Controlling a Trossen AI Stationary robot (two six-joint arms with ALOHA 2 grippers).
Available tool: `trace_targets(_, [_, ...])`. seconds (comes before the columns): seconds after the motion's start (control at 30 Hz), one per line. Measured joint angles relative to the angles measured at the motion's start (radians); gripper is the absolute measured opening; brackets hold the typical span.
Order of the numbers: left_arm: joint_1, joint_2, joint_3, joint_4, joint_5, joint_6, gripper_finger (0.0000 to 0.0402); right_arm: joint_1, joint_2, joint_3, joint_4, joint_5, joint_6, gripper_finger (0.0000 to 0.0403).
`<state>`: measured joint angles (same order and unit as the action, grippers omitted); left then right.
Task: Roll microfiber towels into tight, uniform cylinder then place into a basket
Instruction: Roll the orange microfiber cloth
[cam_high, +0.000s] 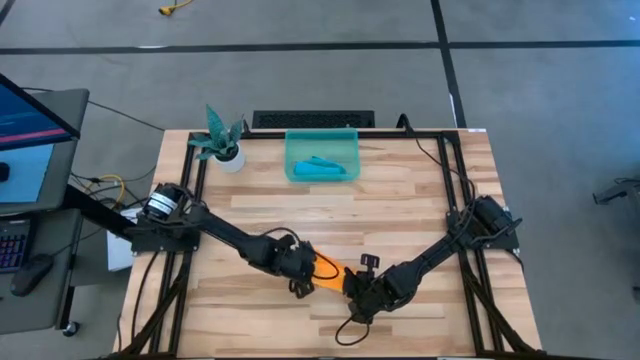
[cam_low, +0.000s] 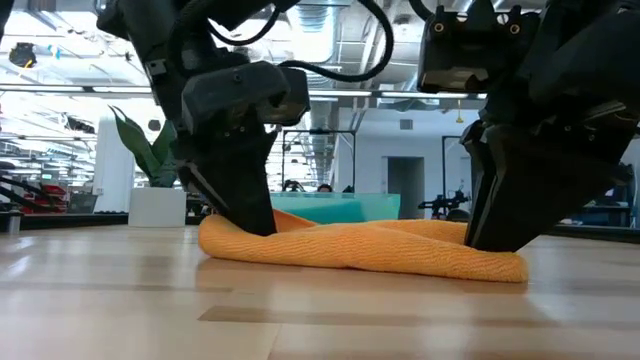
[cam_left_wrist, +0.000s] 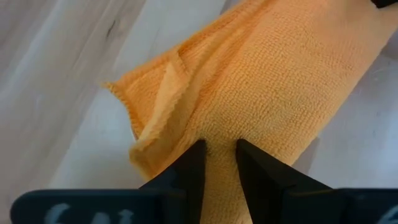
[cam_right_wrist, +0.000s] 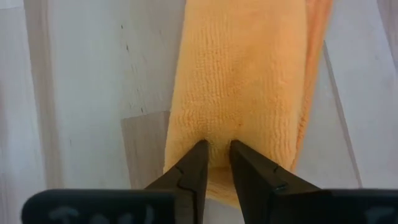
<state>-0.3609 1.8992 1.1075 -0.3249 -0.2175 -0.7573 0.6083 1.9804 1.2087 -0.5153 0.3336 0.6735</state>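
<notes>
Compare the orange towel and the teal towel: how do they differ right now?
The orange towel lies on the table near its front edge; the teal towel sits inside the basket. The left gripper and right gripper each pinch an end of the orange towel; nothing touches the teal one. Both are rolled or folded long.

Table: we see a pale wooden butcher-block table (cam_high: 400, 190) with a black frame along its edges.
Near the front edge: an orange towel (cam_high: 330, 269) lies folded on the wood, roughly at the middle of the table's width.
Far edge, centre: we find the teal basket (cam_high: 296, 160) standing on the boards, with a teal-blue towel (cam_high: 324, 166) inside it.
Far left corner: a white pot with a teal plant (cam_high: 222, 143) stands just beside the basket.
</notes>
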Motion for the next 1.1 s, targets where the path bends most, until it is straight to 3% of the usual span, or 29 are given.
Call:
trace_targets(0.17, [-0.017, -0.001, 0.0, -0.021, -0.004, -0.067, 0.0086, 0.022, -0.063, -0.004, -0.021, 0.045, -0.003, 0.0092])
trace_targets(0.47, [-0.02, -0.001, 0.0, -0.024, -0.003, -0.102, 0.0086, 0.155, -0.138, -0.002, 0.011, 0.305, -0.148, 0.0092])
trace_targets(0.83, [-0.02, -0.001, 0.0, -0.023, -0.003, -0.095, 0.0086, 0.139, 0.006, 0.001, 0.098, 0.316, -0.312, 0.0098])
trace_targets(1.1, [-0.02, -0.001, 0.0, -0.022, -0.003, -0.077, 0.0086, 0.1, 0.005, 0.001, 0.105, 0.317, -0.344, 0.017])
